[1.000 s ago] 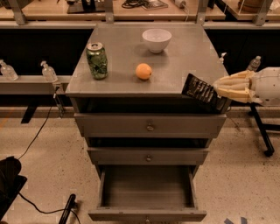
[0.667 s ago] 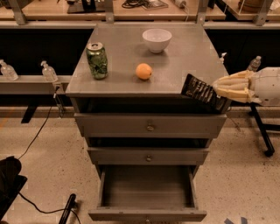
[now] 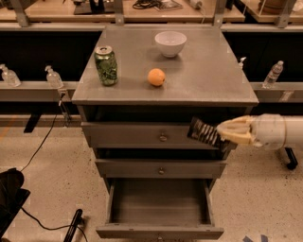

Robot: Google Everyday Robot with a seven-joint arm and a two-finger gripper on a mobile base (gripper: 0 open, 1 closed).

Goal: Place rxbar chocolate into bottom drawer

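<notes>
Pale two-finger gripper [image 3: 222, 134] reaches in from right, clamped on small flat black wrapped rxbar chocolate [image 3: 204, 132], level w/ top drawer [image 3: 142, 134]; open grey metal bottom drawer [image 3: 160, 204] lies below-left; released here, bar could clip drawer's right wall, drop outside.

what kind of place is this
Probably a lab or workshop: workbenches with cables behind, a grey metal drawer cabinet, and a robot gripper holding a black bar in front of the top drawer.
</notes>
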